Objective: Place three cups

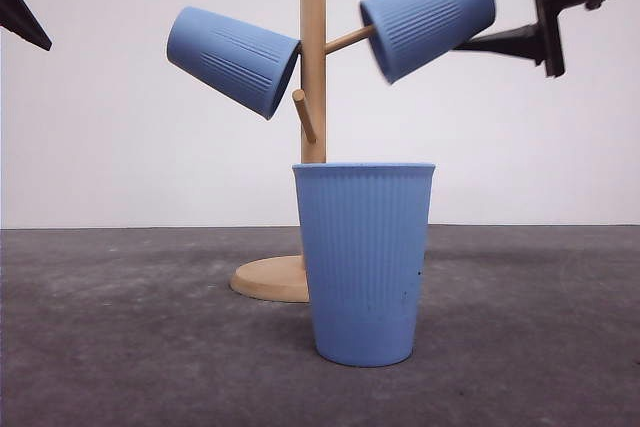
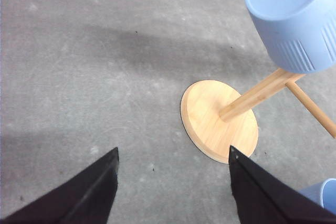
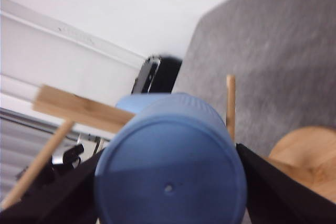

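Three light-blue ribbed cups show. One cup (image 1: 233,59) hangs tilted on a left peg of the wooden rack (image 1: 313,67); it appears again as the cup (image 2: 294,19) in the left wrist view. A second cup (image 1: 428,24) is only partway onto the right peg, and my right gripper (image 1: 447,9) straddles its base end, fingers against both sides. The right wrist view has that cup (image 3: 170,177) between the fingers of my right gripper (image 3: 168,150). The third cup (image 1: 365,262) stands upright on the table in front of the rack. My left gripper (image 2: 173,150) is open, empty, above the table left of the rack.
The rack's round wooden base (image 1: 270,279) rests on the grey table (image 1: 120,327) just behind the upright cup. A short free peg (image 1: 304,115) sticks out low on the post. A white wall lies behind.
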You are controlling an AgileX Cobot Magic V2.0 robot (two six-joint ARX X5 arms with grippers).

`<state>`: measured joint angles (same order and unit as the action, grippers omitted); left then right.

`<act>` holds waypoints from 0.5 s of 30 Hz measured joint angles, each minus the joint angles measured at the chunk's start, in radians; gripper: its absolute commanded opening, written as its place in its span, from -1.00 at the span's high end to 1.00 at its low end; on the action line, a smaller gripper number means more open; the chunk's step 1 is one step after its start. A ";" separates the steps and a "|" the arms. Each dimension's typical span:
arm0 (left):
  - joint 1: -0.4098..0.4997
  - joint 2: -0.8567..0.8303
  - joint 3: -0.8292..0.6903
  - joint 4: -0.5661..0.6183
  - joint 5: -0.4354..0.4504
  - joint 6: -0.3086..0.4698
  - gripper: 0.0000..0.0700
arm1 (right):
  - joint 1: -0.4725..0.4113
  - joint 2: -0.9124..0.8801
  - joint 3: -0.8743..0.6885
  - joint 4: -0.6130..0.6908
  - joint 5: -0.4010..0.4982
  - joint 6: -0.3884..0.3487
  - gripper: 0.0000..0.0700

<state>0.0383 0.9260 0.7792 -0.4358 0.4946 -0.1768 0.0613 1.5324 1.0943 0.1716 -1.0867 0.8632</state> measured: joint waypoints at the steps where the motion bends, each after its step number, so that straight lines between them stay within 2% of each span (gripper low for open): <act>1: 0.000 0.000 0.000 0.000 0.000 0.000 -0.09 | 0.011 0.003 0.000 -0.010 0.012 -0.009 -0.03; 11: 0.000 0.000 0.000 0.000 0.000 0.000 -0.09 | 0.076 0.015 0.000 -0.068 0.114 -0.104 -0.04; 15: 0.000 0.000 0.000 0.000 0.000 0.000 -0.09 | 0.076 0.014 0.002 -0.094 0.119 -0.133 -0.23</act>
<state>0.0383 0.9260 0.7792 -0.4358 0.4946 -0.1764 0.1375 1.5467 1.0958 0.0780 -0.9677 0.7303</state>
